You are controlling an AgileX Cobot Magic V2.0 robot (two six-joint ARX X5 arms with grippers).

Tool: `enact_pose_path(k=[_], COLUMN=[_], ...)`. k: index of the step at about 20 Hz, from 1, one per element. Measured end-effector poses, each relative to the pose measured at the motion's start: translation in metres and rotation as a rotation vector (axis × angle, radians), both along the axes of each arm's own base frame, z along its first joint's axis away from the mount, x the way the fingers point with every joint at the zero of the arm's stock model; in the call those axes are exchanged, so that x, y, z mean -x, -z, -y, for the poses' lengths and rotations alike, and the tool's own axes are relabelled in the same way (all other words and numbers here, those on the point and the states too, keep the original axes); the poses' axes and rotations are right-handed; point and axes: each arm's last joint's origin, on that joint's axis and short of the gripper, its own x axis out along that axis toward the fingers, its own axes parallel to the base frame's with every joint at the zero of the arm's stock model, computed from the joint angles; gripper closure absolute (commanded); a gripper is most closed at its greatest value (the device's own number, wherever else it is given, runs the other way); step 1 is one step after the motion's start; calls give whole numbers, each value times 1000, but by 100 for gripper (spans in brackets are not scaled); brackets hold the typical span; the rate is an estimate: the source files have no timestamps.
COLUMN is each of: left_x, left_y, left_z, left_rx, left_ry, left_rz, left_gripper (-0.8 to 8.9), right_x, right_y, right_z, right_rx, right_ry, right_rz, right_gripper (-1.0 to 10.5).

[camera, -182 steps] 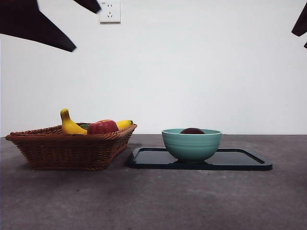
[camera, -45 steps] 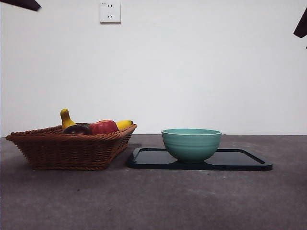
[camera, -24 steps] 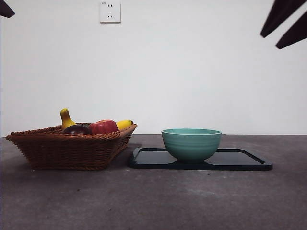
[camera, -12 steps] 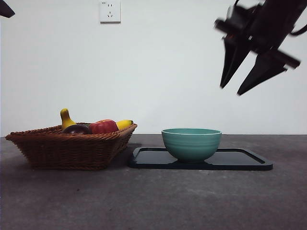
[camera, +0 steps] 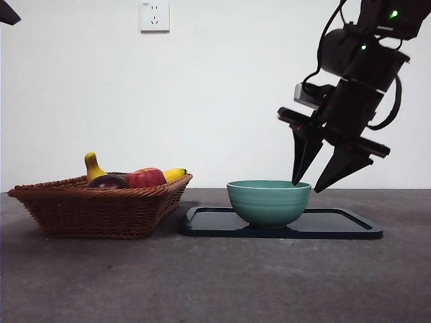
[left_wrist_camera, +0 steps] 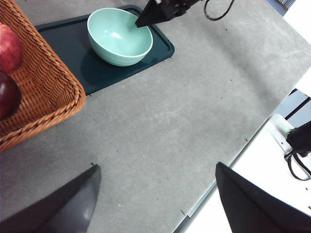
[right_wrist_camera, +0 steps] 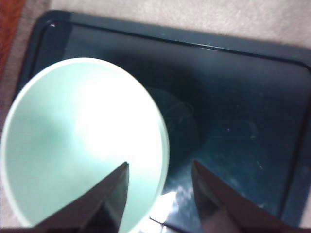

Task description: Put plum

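The dark plum point(camera: 108, 181) lies in the wicker basket point(camera: 101, 212) at the left, beside a red apple point(camera: 143, 178). It also shows in the left wrist view point(left_wrist_camera: 7, 97). The green bowl point(camera: 269, 202) stands empty on a dark tray point(camera: 337, 225). My right gripper point(camera: 306, 186) is open and hangs at the bowl's right rim. In the right wrist view its jaws straddle that rim point(right_wrist_camera: 160, 163), one over the bowl point(right_wrist_camera: 82, 145), one over the tray point(right_wrist_camera: 243, 121). My left gripper point(left_wrist_camera: 155, 165) is open and empty, high above the table.
A yellow banana point(camera: 94, 171) lies in the basket behind the plum. The left arm shows as a black tip point(camera: 7, 12) at the top left corner. The table's edge point(left_wrist_camera: 228, 160) runs near the left gripper.
The plum, first in the bowl, now lies in the basket. The left arm has drawn away upward. The right arm has come down from the top right to the bowl's right rim.
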Motion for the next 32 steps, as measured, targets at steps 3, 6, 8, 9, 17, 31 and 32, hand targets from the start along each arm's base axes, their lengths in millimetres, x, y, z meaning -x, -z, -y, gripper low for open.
enact_pose_path(k=[3, 6, 8, 9, 17, 31, 32], left_x=[0, 0, 0, 0, 0, 0, 0], left_y=[0, 0, 0, 0, 0, 0, 0], left_z=[0, 0, 0, 0, 0, 0, 0], left_rx=[0, 0, 0, 0, 0, 0, 0], left_ry=[0, 0, 0, 0, 0, 0, 0], left_rz=[0, -1, -1, -1, -1, 0, 0], left_gripper=[440, 440, 440, 440, 440, 440, 440], right_x=[-4, -7, -8, -9, 7, 135, 139], right_y=[8, 14, 14, 13, -38, -97, -86], right_z=[-1, -1, -3, -3, 1, 10, 7], right_rx=[17, 35, 37, 34, -4, 31, 39], right_ry=[8, 17, 19, 18, 19, -134, -151], right_rz=[1, -5, 15, 24, 164, 207, 189], right_gripper=[772, 882, 938, 938, 938, 938, 938])
